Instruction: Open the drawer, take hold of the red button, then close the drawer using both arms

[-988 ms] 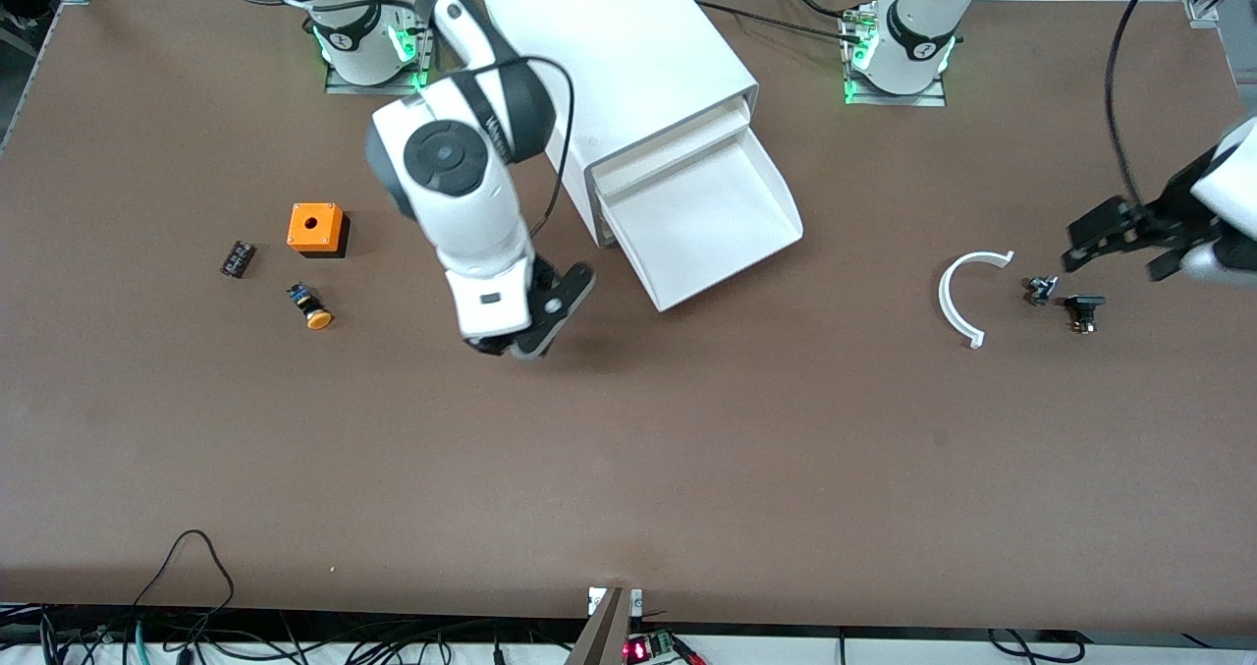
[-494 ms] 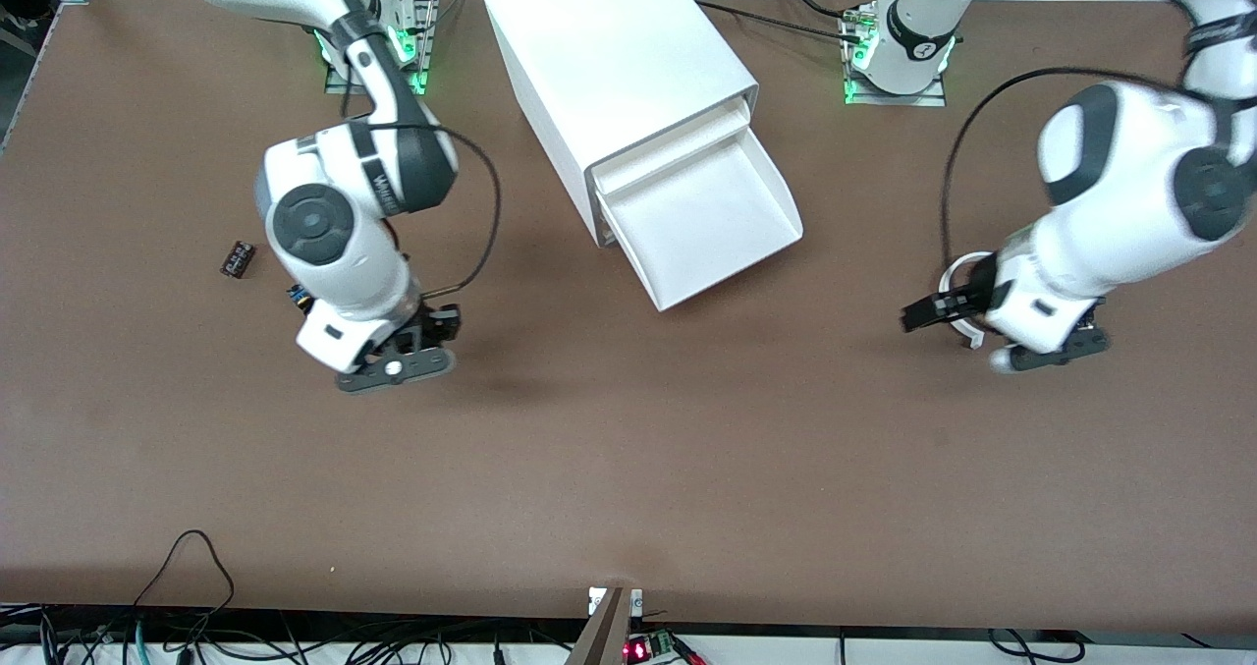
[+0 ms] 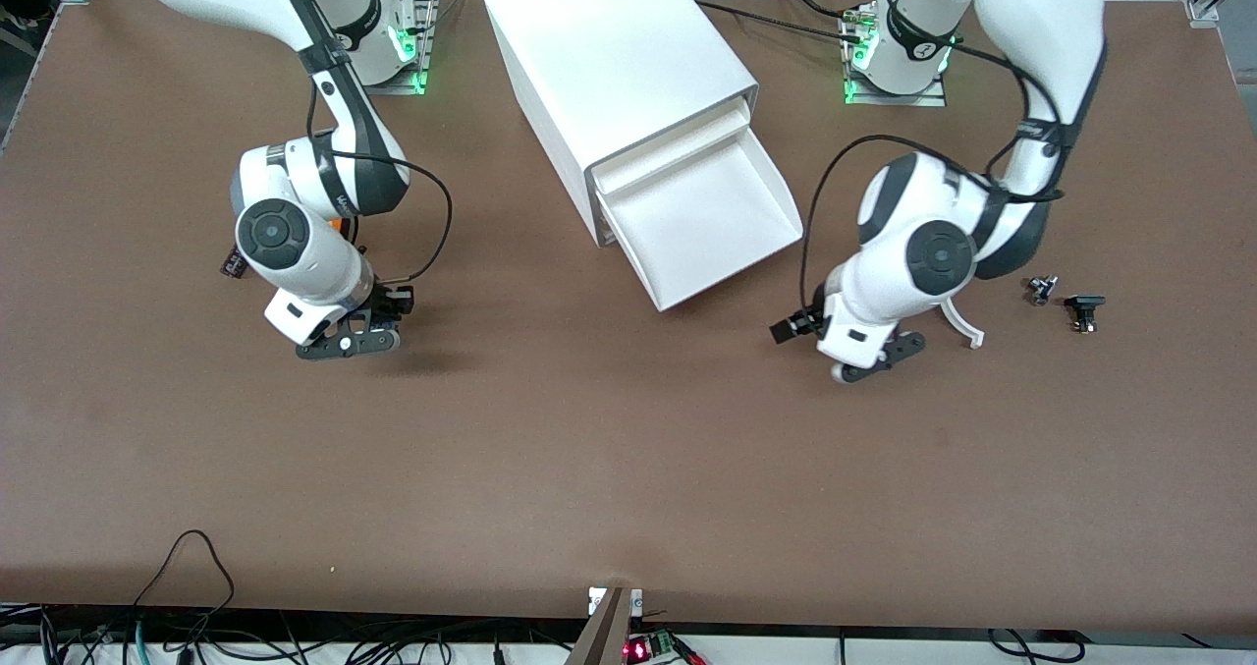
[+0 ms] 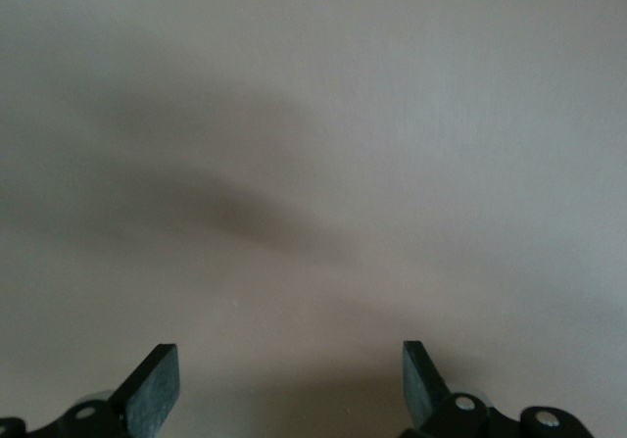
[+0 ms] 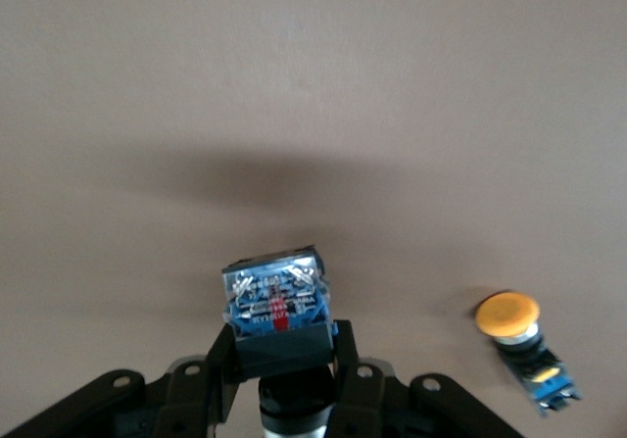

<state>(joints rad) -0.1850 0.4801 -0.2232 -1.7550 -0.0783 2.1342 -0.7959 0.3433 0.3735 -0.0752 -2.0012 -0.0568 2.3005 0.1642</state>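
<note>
The drawer (image 3: 702,215), the only one of the white cabinet (image 3: 619,66), stands pulled out, and what shows of its tray is bare. My right gripper (image 3: 349,341) hangs low over the table toward the right arm's end. It is shut on the button (image 5: 279,325), gripping its black body, with the blue terminal block sticking out past the fingertips. The button's cap is hidden. My left gripper (image 3: 877,358) is open over bare table beside the open drawer, toward the left arm's end. In the left wrist view its fingers (image 4: 157,384) stand wide apart with nothing between them.
A yellow-capped blue button (image 5: 514,325) lies on the table close to my right gripper. An orange box (image 3: 337,223) shows partly under the right arm, and a small black part (image 3: 232,264) lies beside it. A white curved piece (image 3: 964,323) and two small dark parts (image 3: 1083,309) lie toward the left arm's end.
The right arm swung away from the drawer toward its own end of the table, gripper still shut. The left arm came in from the table's end to beside the drawer, gripper still open.
</note>
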